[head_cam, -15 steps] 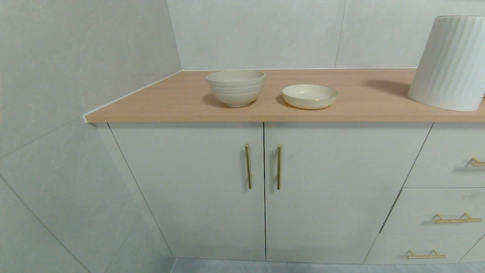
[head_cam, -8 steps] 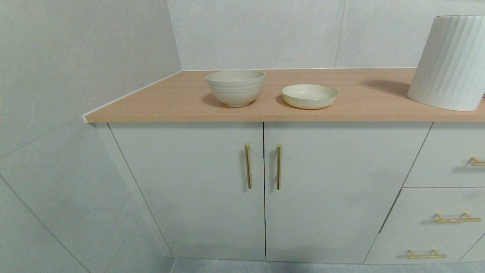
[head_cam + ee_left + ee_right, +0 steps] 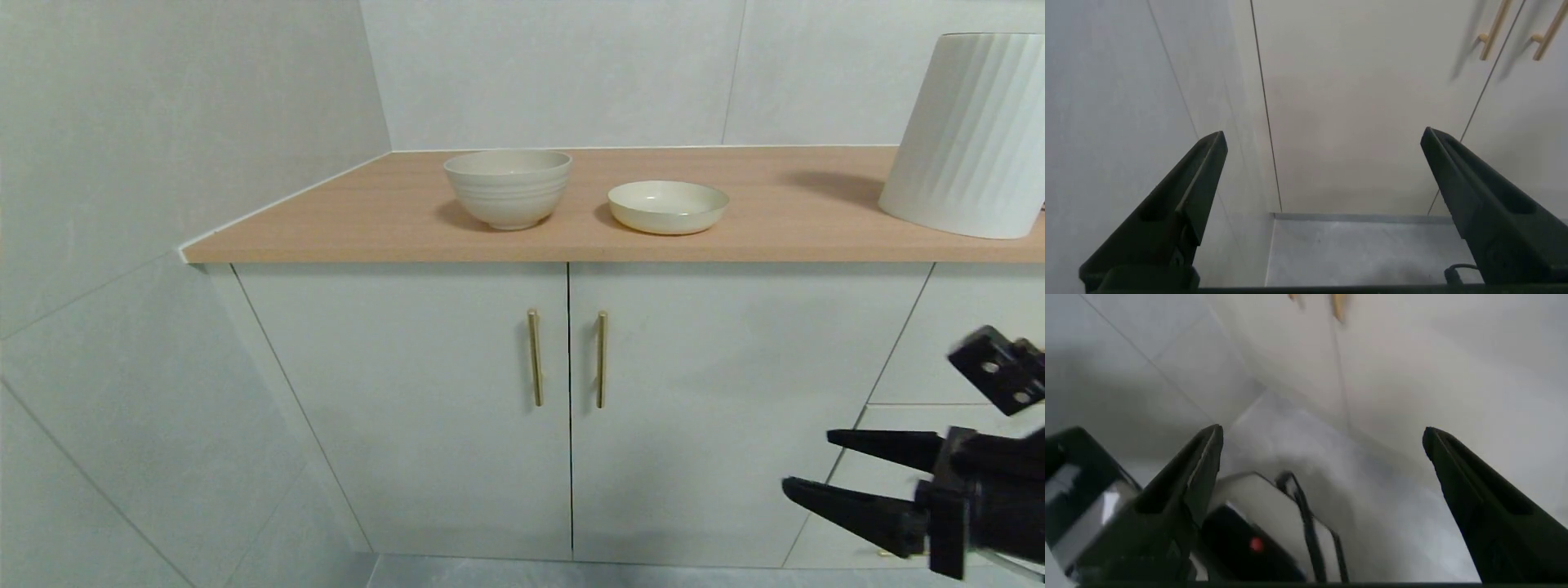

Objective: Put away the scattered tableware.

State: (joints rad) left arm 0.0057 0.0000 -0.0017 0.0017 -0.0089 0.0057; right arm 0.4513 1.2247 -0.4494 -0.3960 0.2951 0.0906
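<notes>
The fingers (image 3: 865, 510) of the right gripper (image 3: 808, 461) were spread wide apart and held nothing. That gripper was low down in front of the drawers (image 3: 955, 457), well below the worktop (image 3: 392, 220). From its own wrist camera the right gripper (image 3: 1321, 433) showed the same wide gap, with the floor under it.

The left gripper (image 3: 1323, 133) was wide open too, with nothing between its fingers (image 3: 1184, 204). It was well above the floor, facing the left cupboard door (image 3: 1372, 122) beside the tiled wall (image 3: 1118, 106).

A deep bowl (image 3: 507, 189) sat upright on the worktop. A shallow dish (image 3: 667, 207) sat near it on the right, not touching it. Both were above the two shut cupboard doors (image 3: 702, 408), which had two gold handles (image 3: 535, 358) side by side in the middle. A tall white ribbed tub (image 3: 967, 139) stood far off at the right end of the worktop.
</notes>
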